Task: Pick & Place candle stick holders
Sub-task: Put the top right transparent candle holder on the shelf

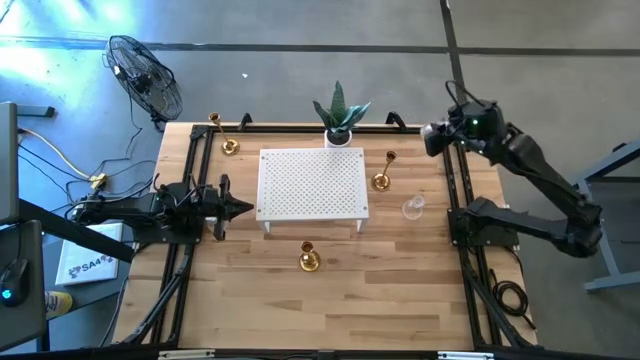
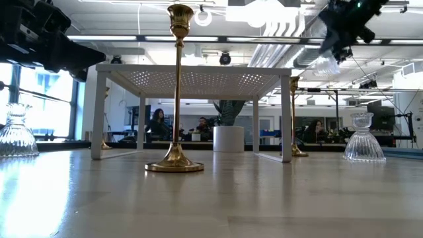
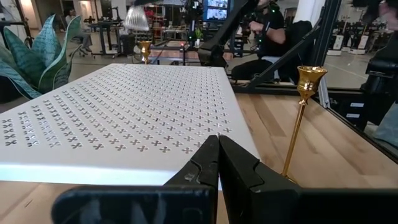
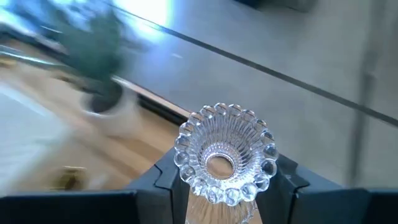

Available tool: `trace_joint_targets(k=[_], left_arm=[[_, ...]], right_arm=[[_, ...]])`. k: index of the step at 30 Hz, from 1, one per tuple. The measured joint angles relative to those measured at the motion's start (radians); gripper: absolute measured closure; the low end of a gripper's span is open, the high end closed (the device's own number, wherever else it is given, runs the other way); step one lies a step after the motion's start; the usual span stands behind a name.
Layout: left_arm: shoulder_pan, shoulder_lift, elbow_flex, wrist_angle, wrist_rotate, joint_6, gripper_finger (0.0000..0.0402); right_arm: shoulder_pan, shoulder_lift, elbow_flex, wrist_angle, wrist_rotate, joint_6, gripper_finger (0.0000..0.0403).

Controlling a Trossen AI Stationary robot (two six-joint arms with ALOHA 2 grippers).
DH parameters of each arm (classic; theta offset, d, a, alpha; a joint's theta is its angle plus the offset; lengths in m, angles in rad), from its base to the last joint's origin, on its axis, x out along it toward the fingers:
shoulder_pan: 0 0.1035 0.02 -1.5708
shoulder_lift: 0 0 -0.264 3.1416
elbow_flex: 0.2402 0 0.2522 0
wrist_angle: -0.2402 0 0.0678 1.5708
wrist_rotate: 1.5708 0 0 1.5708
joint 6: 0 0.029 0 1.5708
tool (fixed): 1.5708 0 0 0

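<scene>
My right gripper (image 1: 432,138) is high over the table's far right corner, shut on a clear glass candle holder (image 4: 225,163), which also shows in the low view (image 2: 328,65). Another glass holder (image 1: 413,207) stands on its base right of the white stand. The low view shows one more glass holder at the left (image 2: 14,132). Three gold holders stand upright on their bases: far left (image 1: 228,140), right of the stand (image 1: 383,178) and near centre (image 1: 309,260). My left gripper (image 1: 240,208) is shut and empty, level at the stand's left edge (image 3: 217,155). My right gripper pinches the glass holder between its two fingers (image 4: 287,180), one on each side. The holder's scalloped top faces the wrist camera and hides the place of contact. The holder is lifted clear, well above the table.
A white perforated stand (image 1: 312,183) on legs fills the table's middle. A green plant in a white pot (image 1: 340,118) stands behind it at the far edge. Black rails (image 1: 190,170) run along the table's left and right sides. People sit in the room beyond.
</scene>
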Motion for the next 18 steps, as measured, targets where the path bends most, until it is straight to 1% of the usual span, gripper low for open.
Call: trace_joint_targets(k=[4,9,14,18], left_arm=[[0.0,0.0,0.0,0.0,0.001,0.0,0.0401],[0.0,0.0,0.0,0.001,0.001,-0.003,0.0401],[0.0,0.0,0.0,0.001,0.002,-0.003,0.0401],[0.0,0.0,0.0,0.001,0.002,-0.003,0.0401]], right_arm=[[0.07,0.003,0.076,0.001,-0.093,0.025,0.0277],[0.164,0.037,0.139,0.009,-0.103,0.049,0.0277],[0.259,0.115,0.163,0.054,-0.118,0.065,0.0277],[0.328,0.191,0.164,0.15,-0.18,0.075,0.0277]])
